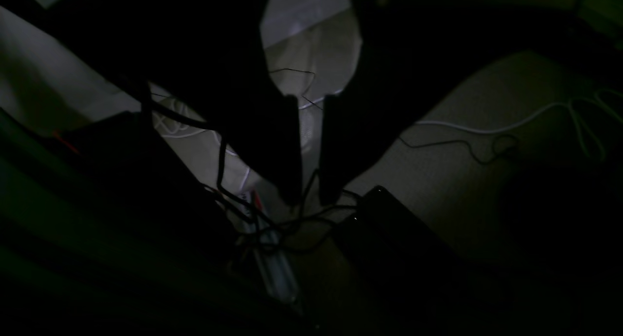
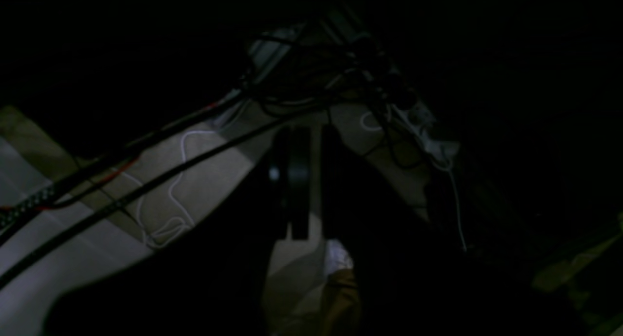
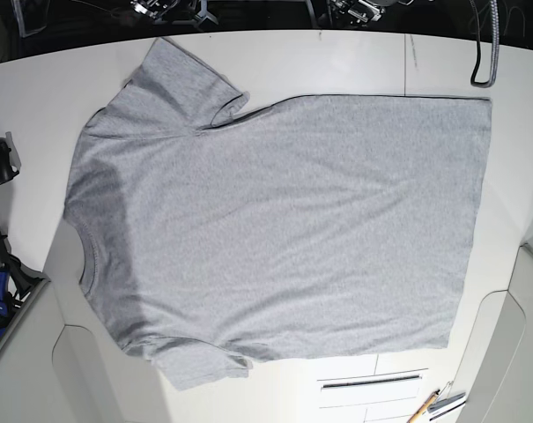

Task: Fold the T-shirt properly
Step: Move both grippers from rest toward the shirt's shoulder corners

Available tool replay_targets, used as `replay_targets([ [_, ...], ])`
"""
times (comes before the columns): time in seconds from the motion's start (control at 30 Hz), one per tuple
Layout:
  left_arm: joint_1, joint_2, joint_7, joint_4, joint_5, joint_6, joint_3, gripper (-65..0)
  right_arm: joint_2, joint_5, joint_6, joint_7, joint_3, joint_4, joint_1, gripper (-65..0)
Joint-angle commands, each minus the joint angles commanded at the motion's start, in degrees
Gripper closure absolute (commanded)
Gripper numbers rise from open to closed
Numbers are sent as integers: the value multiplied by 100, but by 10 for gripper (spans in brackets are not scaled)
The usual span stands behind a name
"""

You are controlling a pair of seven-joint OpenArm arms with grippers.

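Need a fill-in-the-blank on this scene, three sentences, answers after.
The T-shirt lies with its neckline toward the ____ side of the base view.
The T-shirt's visible side is plain and ____ in colour.
The pencil lies near the ____ edge of the base view.

Missing words: left; grey; bottom

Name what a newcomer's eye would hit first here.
The big grey T-shirt, spread across the white table with its neck toward the base view's left. Next, the pencil at that view's bottom right, then pale cable loops in the dark right wrist view.
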Motion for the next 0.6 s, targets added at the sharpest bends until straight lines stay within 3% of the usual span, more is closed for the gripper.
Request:
replay_targets([
  [0.13,2,-9,640,0,-494,918,0,-71,81,-13,0,-4,0,2,0,-34],
  [0.2,2,-92,612,0,-507,1141,0,-71,155,-245,0,-7,0,2,0,-34],
  [0.3,4,-273,398,0,-505,1001,0,-70,201,-527,2,-175,0,0,0,-34],
  [0.43,68,-514,125,0,-599,485,0,-70,219,-564,0,-323,0,13,-48,-34],
  [0.6,247,-680,24,2,-918,470,0,-70,494,-820,15,-293,0,503,-367,-34],
])
